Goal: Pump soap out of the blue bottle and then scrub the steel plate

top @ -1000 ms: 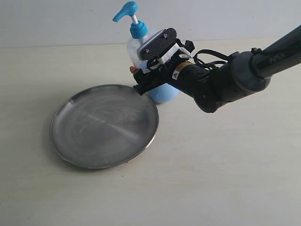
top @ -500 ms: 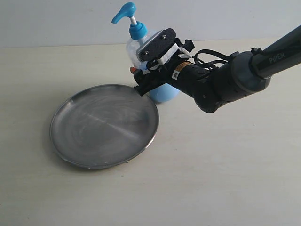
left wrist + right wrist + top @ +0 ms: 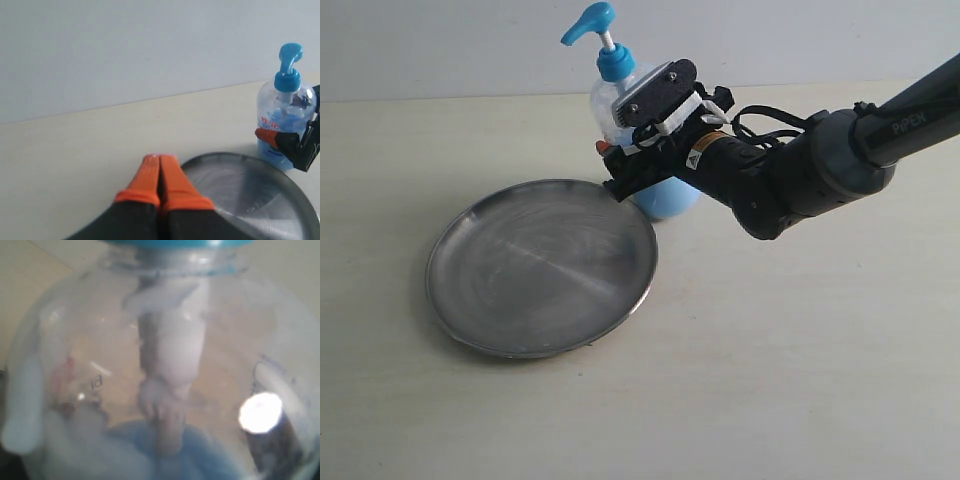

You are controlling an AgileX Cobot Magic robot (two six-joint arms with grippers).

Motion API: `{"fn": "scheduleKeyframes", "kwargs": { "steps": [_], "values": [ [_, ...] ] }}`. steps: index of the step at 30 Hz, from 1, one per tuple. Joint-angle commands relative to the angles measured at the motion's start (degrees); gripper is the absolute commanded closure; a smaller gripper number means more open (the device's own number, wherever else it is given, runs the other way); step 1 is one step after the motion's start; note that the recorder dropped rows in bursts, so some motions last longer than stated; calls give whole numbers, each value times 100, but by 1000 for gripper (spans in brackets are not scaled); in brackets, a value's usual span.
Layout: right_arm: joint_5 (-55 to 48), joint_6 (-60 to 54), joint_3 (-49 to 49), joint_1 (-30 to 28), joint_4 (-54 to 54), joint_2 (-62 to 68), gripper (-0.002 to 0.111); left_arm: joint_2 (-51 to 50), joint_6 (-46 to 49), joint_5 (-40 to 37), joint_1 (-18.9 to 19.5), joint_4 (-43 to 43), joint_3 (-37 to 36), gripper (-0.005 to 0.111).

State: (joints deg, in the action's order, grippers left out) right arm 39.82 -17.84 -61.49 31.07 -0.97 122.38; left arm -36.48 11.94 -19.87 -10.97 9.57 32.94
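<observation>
**Colours on the counter**

Blue bottle (image 3: 670, 198): clear body, light-blue liquid at btm, bright blue pump head & collar, red/blue print on label. Steel plate (image 3: 540, 268): brushed silver w/ pale swirl streaks. Right pincer (image 3: 638, 140): black w/ white straps, orange tip. Left pincer (image 3: 160, 165): orange tips, black behind. Counter (image 3: 800, 330): pale cream. Wall (image 3: 440, 45): greyish white.

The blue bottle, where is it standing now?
In the exterior view the blue bottle stands upright behind the right rim of the steel plate, between the jaws of the right gripper.
</observation>
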Motion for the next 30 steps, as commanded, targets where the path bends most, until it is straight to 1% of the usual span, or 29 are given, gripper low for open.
{"fn": "scheduleKeyframes", "kwargs": {
  "steps": [1,4,27,30],
  "values": [
    [572,3,-64,21,-103,-154,108,-211,-33,14,-43,2,427,107],
    [572,33,-64,21,-189,-154,108,-222,-33,26,-43,2,584,107],
    [590,44,-64,21,-248,-154,108,-154,-33,-39,-43,2,584,107],
    [590,44,-64,21,-248,-154,108,-154,-44,46,-43,34,584,107]
  ]
}}
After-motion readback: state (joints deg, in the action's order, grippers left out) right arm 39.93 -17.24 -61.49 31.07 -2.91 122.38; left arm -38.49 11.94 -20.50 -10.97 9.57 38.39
